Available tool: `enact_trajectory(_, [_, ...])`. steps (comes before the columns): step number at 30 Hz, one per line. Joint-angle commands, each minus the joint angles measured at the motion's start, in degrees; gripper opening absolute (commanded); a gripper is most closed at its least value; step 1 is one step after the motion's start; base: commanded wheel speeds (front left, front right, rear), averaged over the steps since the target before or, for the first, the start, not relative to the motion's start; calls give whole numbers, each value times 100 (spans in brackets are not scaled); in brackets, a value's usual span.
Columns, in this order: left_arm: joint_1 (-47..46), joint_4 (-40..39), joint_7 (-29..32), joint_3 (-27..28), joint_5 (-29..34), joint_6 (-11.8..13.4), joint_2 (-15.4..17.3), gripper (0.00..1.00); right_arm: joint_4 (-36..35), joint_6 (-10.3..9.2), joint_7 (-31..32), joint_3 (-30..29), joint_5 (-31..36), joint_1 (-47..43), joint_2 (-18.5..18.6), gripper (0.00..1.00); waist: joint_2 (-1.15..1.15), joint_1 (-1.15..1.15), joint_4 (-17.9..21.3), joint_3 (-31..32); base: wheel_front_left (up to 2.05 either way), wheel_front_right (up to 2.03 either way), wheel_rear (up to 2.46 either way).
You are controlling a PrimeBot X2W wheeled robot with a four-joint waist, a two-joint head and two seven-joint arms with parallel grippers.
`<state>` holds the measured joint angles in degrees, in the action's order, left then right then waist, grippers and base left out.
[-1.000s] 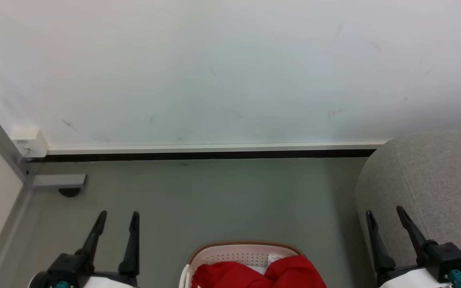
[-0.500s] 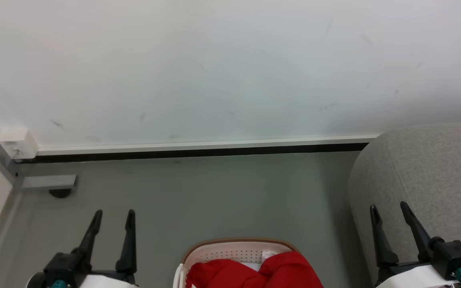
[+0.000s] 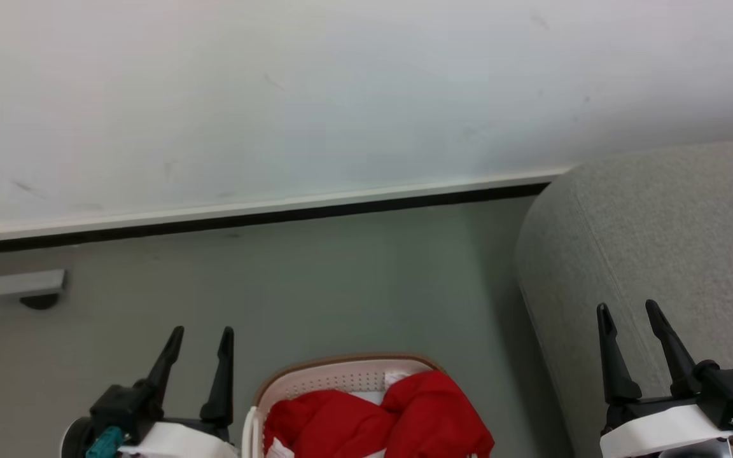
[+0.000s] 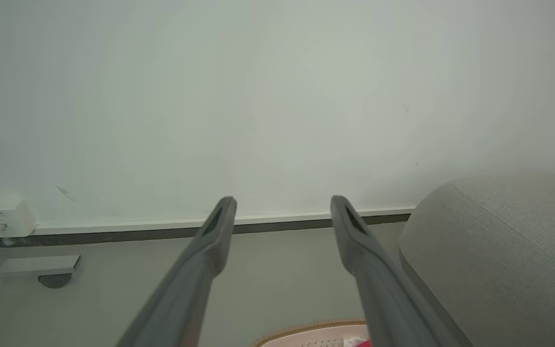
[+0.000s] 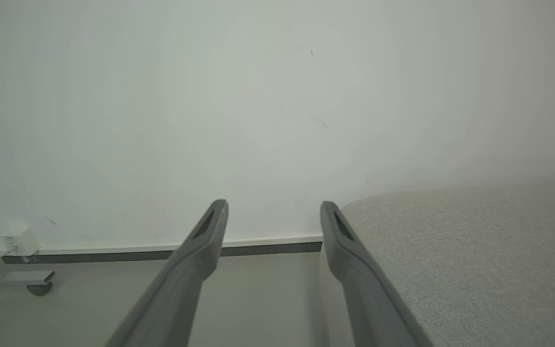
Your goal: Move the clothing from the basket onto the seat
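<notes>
Clothing (image 3: pixel 379 423) sits heaped in the basket (image 3: pixel 335 376) on the floor (image 3: pixel 341 280) beside the seat (image 3: pixel 659 229), none of it moved across yet by my reckoning, and my left gripper (image 3: pixel 203 331) and right gripper (image 3: pixel 627 305) both gape wide, holding nothing

Clothing (image 3: pixel 398 416) in basket (image 3: pixel 331 375); seat (image 3: pixel 653 242) right of basket.
</notes>
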<state>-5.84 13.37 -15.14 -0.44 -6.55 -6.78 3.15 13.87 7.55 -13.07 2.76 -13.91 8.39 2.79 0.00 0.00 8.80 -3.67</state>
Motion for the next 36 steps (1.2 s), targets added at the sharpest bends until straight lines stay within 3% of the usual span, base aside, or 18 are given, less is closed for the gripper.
enact_trajectory(1, [-130,84,-2,-16,12,-16,82,100,-4,-12,-52,-26,-34,93,7,100,0,0,182,-211,0,0,0])
enact_trajectory(18, [-1170,1177,109,-904,-19,-67,712,100,-171,-12,-210,23,-330,565,3,100,0,0,705,-1449,0,0,0])
enact_trajectory(27, [-1925,2122,343,-1984,-86,-67,1188,100,-577,-12,-207,63,-589,896,6,100,0,0,883,-2255,0,0,0])
enact_trajectory(36, [-2680,3092,485,-3109,-424,-68,1392,100,-823,-12,-208,41,-715,1037,5,100,0,0,1019,-2795,0,0,0])
